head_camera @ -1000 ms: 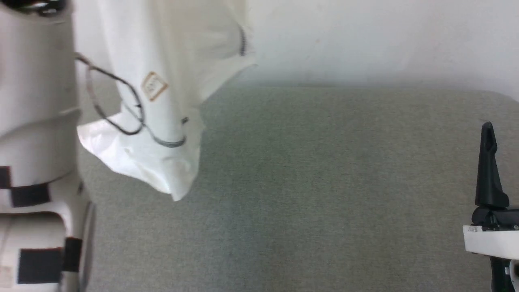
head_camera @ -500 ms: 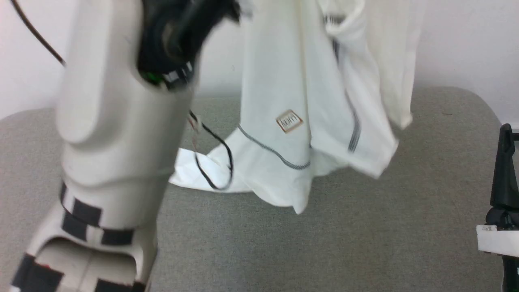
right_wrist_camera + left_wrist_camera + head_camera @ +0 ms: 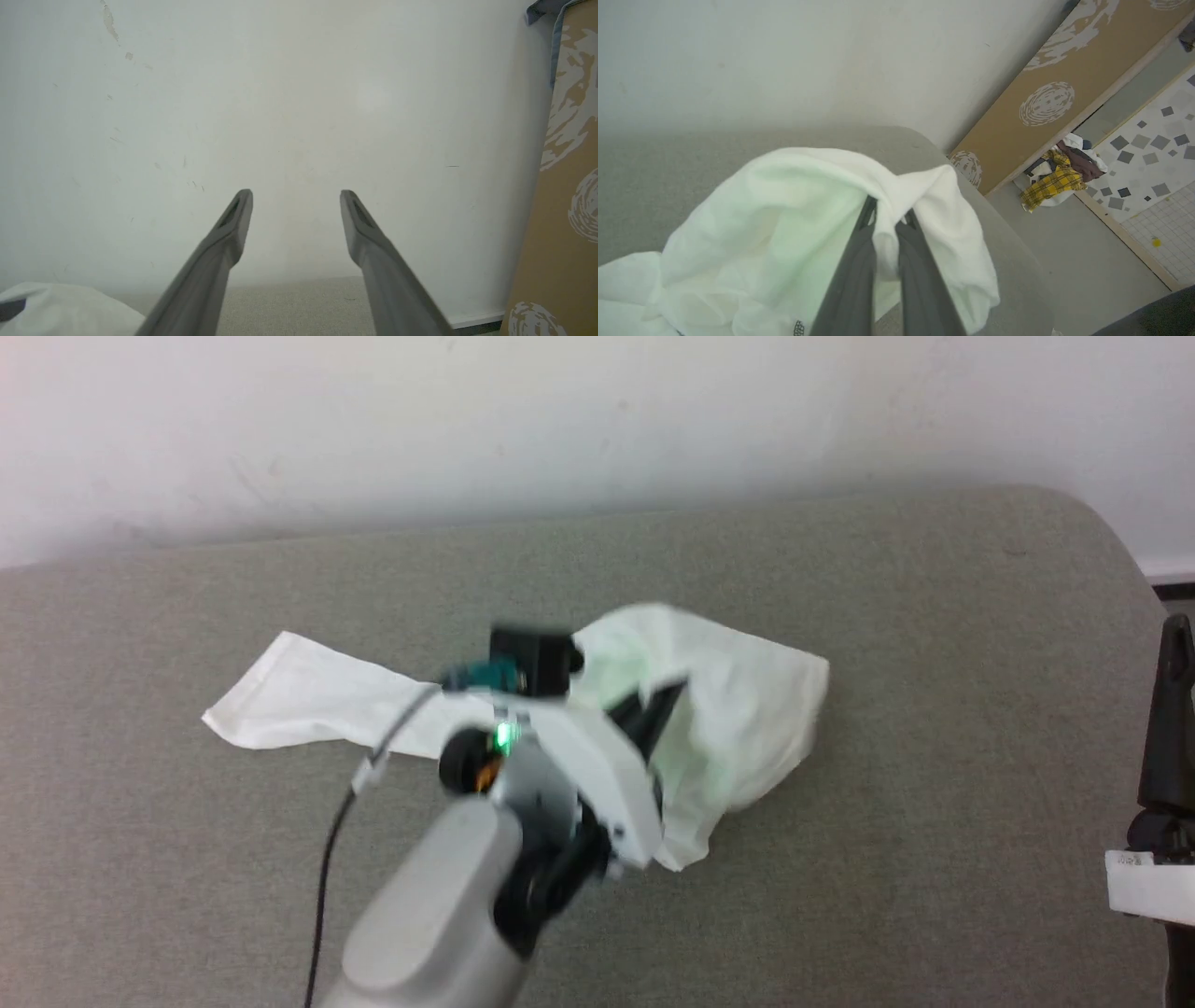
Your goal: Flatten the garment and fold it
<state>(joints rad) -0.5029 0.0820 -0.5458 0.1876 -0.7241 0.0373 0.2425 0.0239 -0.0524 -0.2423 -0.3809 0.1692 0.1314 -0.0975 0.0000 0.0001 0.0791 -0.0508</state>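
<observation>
Since a second ago the garment has come down from hanging in the air off the raised left arm and now lies as a loose white heap near the middle of the grey fabric worktop, with one flat strip of cloth reaching out to the left. The left gripper is down at the heap, and in the left wrist view its jaws stand narrow, nipping a fold of white cloth that bulges up around them. The right gripper is well apart from the garment, its jaws spread wide with nothing between them, pointing at the pale wall. Beyond the worktop's corner a pile of clothes, one yellow plaid, lies on the floor beside a brown patterned board
</observation>
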